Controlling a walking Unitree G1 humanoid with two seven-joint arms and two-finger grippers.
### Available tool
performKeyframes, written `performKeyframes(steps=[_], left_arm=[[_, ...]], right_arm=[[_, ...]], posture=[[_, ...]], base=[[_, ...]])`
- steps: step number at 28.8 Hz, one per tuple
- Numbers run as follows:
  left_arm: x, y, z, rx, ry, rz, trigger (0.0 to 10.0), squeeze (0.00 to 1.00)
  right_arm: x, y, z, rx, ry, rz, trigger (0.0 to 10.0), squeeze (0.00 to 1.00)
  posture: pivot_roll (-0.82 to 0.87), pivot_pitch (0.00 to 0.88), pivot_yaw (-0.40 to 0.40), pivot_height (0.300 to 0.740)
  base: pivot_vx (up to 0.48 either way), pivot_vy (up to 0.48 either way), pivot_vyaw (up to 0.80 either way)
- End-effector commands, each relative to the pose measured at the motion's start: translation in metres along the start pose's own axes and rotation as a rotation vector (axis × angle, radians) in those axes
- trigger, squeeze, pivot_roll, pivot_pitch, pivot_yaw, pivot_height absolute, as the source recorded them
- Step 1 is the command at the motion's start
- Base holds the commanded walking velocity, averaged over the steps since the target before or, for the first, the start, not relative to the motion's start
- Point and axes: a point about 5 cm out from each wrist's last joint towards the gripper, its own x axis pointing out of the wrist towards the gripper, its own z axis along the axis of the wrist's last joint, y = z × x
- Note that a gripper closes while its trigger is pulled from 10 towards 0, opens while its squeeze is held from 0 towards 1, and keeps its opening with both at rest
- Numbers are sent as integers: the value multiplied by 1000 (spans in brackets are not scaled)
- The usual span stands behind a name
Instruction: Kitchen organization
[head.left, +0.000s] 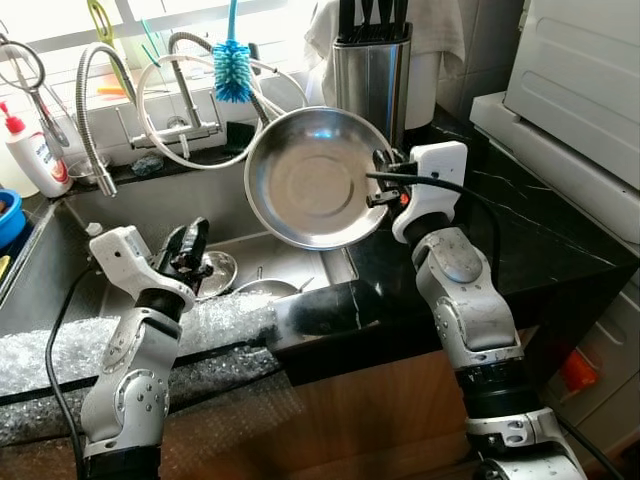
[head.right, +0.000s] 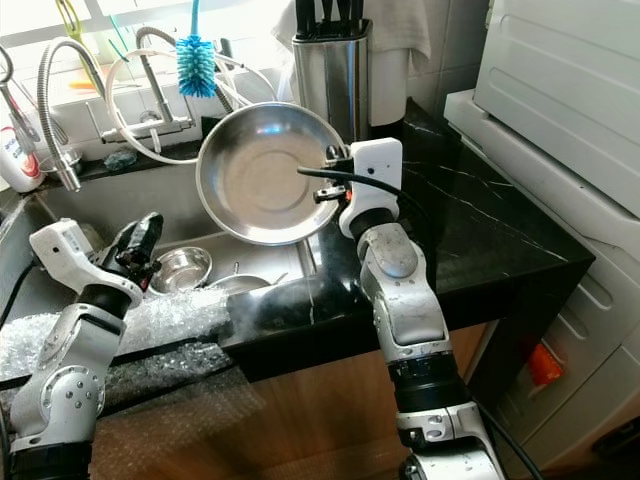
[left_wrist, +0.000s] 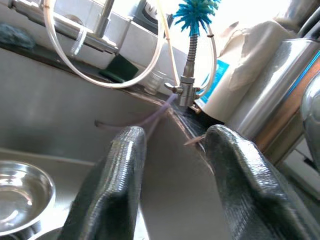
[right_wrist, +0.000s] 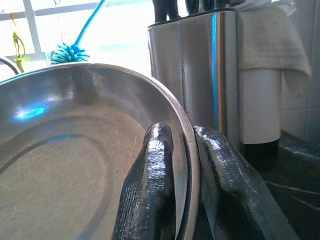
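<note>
Steel plate (head.left: 312, 180), tilted almost on edge, held above the sink (head.left: 150, 215) beside the black counter (head.left: 520, 220); its hollow face turns toward the camera. The right gripper (right_wrist: 184, 150) clamps its rim, one finger on the inner face and one behind. The left gripper (left_wrist: 172, 165), fingers apart and holding nothing, hovers over the sink basin, near a small steel bowl (left_wrist: 22, 192). Behind the plate stand a steel knife block (head.left: 372, 75) and a blue bottle brush (head.left: 232, 65).
</note>
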Motion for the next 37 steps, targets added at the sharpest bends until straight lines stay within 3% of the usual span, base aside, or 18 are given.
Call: performKeyframes(steps=[1,3,4,8,11,18,37], left_arm=[[3,-4,11,-47,-30,-30,10000,1000],[3,-5,11,-65,-30,-36,10000,1000],[3,-6,11,-89,-33,-39,10000,0],[2,-16,11,-199,-19,-112,10000,0],[0,-27,8,-185,26,-188,10000,0],[-3,-36,0,-188,69,-249,10000,0],[-6,-42,-11,-148,150,-276,10000,0]], right_arm=[[4,7,6,-21,-33,27,10000,0],[4,7,6,-24,-36,27,10000,0],[4,8,6,-28,-37,27,10000,0],[4,9,3,-44,-40,37,10000,0],[4,10,2,-52,-39,48,10000,0],[5,14,0,-70,-37,64,10000,0],[4,27,-2,-96,-51,122,10000,0]], posture=[[-44,0,121,740],[-44,0,121,740],[-43,0,120,740],[-42,0,118,740],[-39,0,116,740],[-42,0,116,740],[-44,0,119,740]], base=[[0,0,0],[0,0,0],[0,0,0],[0,0,0],[0,0,0],[0,0,0],[0,0,0]])
